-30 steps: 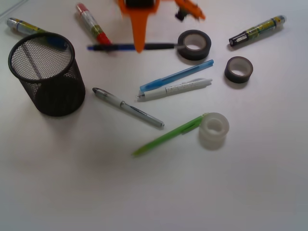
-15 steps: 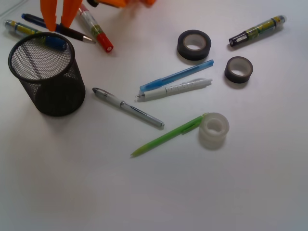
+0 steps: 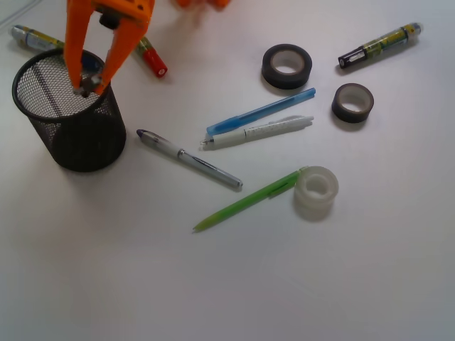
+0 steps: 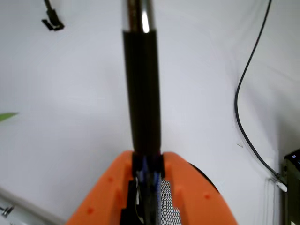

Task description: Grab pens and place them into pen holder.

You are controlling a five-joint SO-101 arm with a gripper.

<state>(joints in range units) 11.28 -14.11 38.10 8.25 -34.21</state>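
One pen, dark navy pen point(image 4: 142, 93), now clamped upright in gripper point(image 3: 88, 84) over pen holder point(image 3: 85, 145); previously beside rim.

A dark tape roll point(image 3: 286, 66) lies flat toward the table's point(image 3: 370, 270) far edge, right of centre; a second, smaller dark tape roll point(image 3: 352, 102) lies near it, closer to the right edge; a translucent whitish tape roll point(image 3: 316, 192) stands nearer the middle; a black-capped marker point(image 3: 379, 45) lies slanted by the far right corner; a red-capped marker point(image 3: 151, 60) lies at the far edge left of centre; another marker point(image 3: 32, 37) shows in the far left corner; in the wrist view a black cable point(image 4: 248, 93) trails across the table.
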